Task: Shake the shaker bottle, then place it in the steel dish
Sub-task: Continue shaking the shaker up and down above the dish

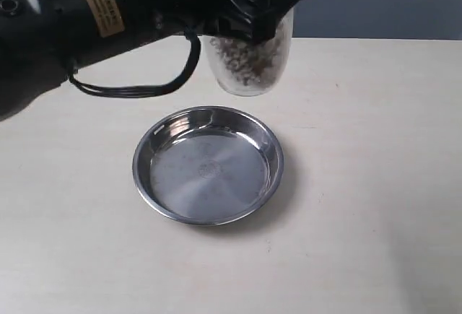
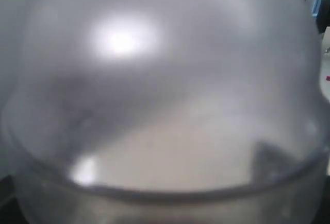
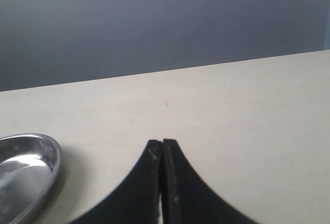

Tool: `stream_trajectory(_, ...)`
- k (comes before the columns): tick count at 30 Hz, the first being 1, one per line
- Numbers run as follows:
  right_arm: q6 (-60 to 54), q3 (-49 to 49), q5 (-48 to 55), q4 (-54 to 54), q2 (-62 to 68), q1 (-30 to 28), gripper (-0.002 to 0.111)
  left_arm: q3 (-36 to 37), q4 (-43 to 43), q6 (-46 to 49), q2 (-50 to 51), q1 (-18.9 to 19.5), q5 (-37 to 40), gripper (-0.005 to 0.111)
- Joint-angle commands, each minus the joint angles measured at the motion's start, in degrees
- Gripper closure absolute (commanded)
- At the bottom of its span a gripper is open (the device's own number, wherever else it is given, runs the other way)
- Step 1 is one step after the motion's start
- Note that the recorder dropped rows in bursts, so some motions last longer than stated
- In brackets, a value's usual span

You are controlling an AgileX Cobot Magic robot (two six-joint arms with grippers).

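The shaker bottle [image 1: 247, 61] hangs in the air above the far rim of the steel dish [image 1: 208, 165], held upright with pinkish-brown granules in its lower part. My left gripper [image 1: 253, 7] is shut on its upper body, hiding the cap and shoulder. The left wrist view is filled by the blurred frosted dome of the shaker bottle [image 2: 165, 95]; the fingers are hidden there. My right gripper [image 3: 162, 142] is shut with nothing in it, low over the table, with the steel dish [image 3: 28, 170] off to one side.
The beige table [image 1: 375, 184] spreads all round the dish. A black cable [image 1: 137, 86] loops down from the left arm above the table's far left. A grey-blue wall [image 3: 165, 23] stands behind the table's far edge.
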Motion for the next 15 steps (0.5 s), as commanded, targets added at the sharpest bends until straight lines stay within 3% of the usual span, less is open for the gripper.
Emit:
stream_trajectory(1, -0.2, 0.1, -0.8, 0.0, -0.3, 0.1, 0.109, 5.2, -4.8, -5.4, 7.2, 0.6, -1.5, 0.106)
stream_trajectory(4, -0.2, 0.1, -0.6, 0.0, -0.3, 0.1, 0.109, 1.6, 3.5, -8.0, 0.2, 0.5, -6.7, 0.106)
stream_trajectory(6, -0.2, 0.1, -0.6, -0.1, -0.3, 0.1, 0.109, 0.1, 6.8, -5.6, -1.4, 0.5, -1.9, 0.106)
stream_trajectory(9, -0.2, 0.1, -0.7, -0.2, -0.3, 0.1, 0.109, 5.6, 4.9, -4.9, 4.9, 0.5, 5.8, 0.106)
stream_trajectory(12, -0.2, 0.1, -0.7, -0.2, -0.3, 0.1, 0.109, 9.4, 4.1, -4.9, 9.6, 1.2, 0.2, 0.106)
stream_trajectory(14, -0.2, 0.1, -0.7, -0.2, -0.3, 0.1, 0.109, 7.3, 2.7, -4.7, 5.0, 1.2, -5.8, 0.106)
stream_trajectory(15, -0.2, 0.1, -0.7, -0.2, -0.3, 0.1, 0.109, 2.6, 2.9, -1.9, -0.1, 1.2, -6.5, 0.106)
